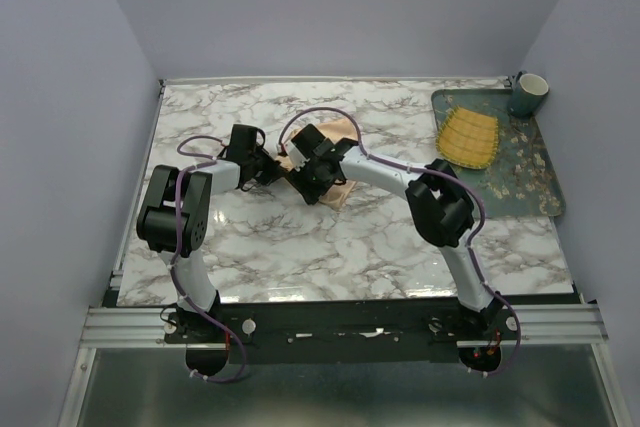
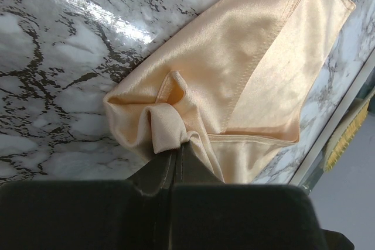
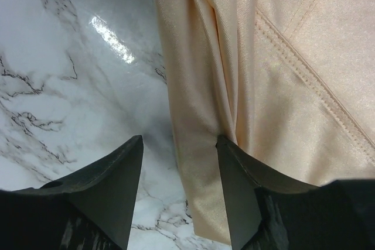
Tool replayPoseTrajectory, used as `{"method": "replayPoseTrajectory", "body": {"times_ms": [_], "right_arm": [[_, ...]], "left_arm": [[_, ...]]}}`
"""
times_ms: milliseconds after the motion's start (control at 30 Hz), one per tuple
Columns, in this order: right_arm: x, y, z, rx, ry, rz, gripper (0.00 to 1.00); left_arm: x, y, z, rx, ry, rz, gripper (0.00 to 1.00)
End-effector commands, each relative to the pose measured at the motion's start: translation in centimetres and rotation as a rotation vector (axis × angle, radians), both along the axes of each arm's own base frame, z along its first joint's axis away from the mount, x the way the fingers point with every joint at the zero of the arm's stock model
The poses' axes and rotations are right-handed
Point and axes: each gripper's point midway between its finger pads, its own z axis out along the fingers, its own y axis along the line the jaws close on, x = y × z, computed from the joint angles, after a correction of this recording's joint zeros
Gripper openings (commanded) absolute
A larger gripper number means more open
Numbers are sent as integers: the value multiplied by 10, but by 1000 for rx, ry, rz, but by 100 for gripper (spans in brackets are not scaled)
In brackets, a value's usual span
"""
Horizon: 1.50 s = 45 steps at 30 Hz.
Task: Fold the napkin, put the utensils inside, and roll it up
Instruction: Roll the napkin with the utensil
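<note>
Pale lavender walls (image 1: 330, 7) close in a white, grey-veined marble tabletop (image 1: 330, 247), with both arms reaching to its middle from the near edge. At the far right corner lies a teal tray (image 1: 545, 182) with a speckled pattern. It holds a yellow checked cloth (image 1: 468, 137), spread flat on its left half, and a grey-green mug (image 1: 529, 93) standing upright at its far corner; what is inside the mug cannot be told. The peach-orange napkin (image 1: 343, 128) lies on the bare marble near the centre, well apart from the tray, mostly hidden in the overhead view by the two wrists that meet above it. The left pincer (image 2: 176, 155) is clamped together on a bunched fold of the napkin (image 2: 246, 57), which rises into a small crumpled peak at the fingertips, while the rest of the cloth lies doubled over with a hemmed edge showing. The right pincer (image 3: 179, 141) stands with its jaws apart: one finger (image 3: 114, 174) is over bare marble and the other (image 3: 237, 174) is at the napkin (image 3: 281, 86), whose long folded edge runs up between them.
</note>
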Motion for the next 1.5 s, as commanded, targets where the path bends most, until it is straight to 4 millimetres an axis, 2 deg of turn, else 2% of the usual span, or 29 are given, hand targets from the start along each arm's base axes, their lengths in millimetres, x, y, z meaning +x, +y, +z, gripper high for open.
{"method": "replayPoseTrajectory", "body": {"times_ms": [0, 200, 367, 467, 600, 667, 700, 767, 800, 867, 900, 1000, 1067, 1133, 1167, 1200, 1233, 1333, 1367, 1467], "right_arm": [[0, -23, -41, -168, -24, -44, 57], [-3, -34, -48, -263, -47, -86, 55], [-5, -39, -51, -308, -64, -100, 45], [-7, -42, -54, -332, -53, -109, 34], [-8, -35, -52, -320, -30, -93, 10], [-13, -26, -51, -286, 2, -69, 7], [-15, -24, -50, -276, 15, -54, 6], [-24, -15, -48, -236, 64, -31, 6], [-26, -12, -46, -216, 77, -23, 5], [-38, -1, -42, -160, 143, 12, 4], [-40, 2, -41, -145, 163, 14, 3], [-49, 14, -35, -55, 261, 18, 2], [-52, 18, -31, 0, 320, 18, 2], [-55, 22, -30, 33, 361, 13, 1], [-53, 20, -30, 45, 379, 7, 1], [-52, 20, -30, 55, 392, 8, 1], [-53, 24, -26, 82, 412, 19, 1], [-53, 29, -18, 149, 479, -3, 1], [-50, 28, -19, 161, 494, -8, 1], [-48, 32, -15, 185, 526, -11, 1]], "left_arm": [[-18, 15, -34, 59, 103, 7, 0], [-19, 16, -35, 50, 105, 4, 0], [-22, 16, -36, 41, 107, 2, 0], [-22, 16, -34, 38, 102, 1, 0], [-21, 16, -31, 32, 93, -8, 0], [-19, 16, -25, 34, 73, -14, 6], [-18, 17, -22, 42, 60, -24, 16], [-12, 20, -10, 50, 19, -32, 28], [-7, 22, -5, 60, -1, -34, 39], [0, 28, 10, 90, -32, -50, 45], [2, 28, 15, 92, -44, -57, 51], [4, 31, 34, 107, -87, -77, 60], [-3, 33, 45, 123, -95, -86, 61], [-15, 40, 42, 154, -69, -73, 63], [-18, 44, 49, 173, -80, -71, 65], [-22, 47, 49, 190, -70, -73, 73], [-32, 53, 46, 215, -27, -75, 75], [-46, 66, 56, 284, -41, -74, 77], [-47, 70, 69, 299, -75, -63, 77], [-54, 69, 86, 300, -119, -78, 77]]}}
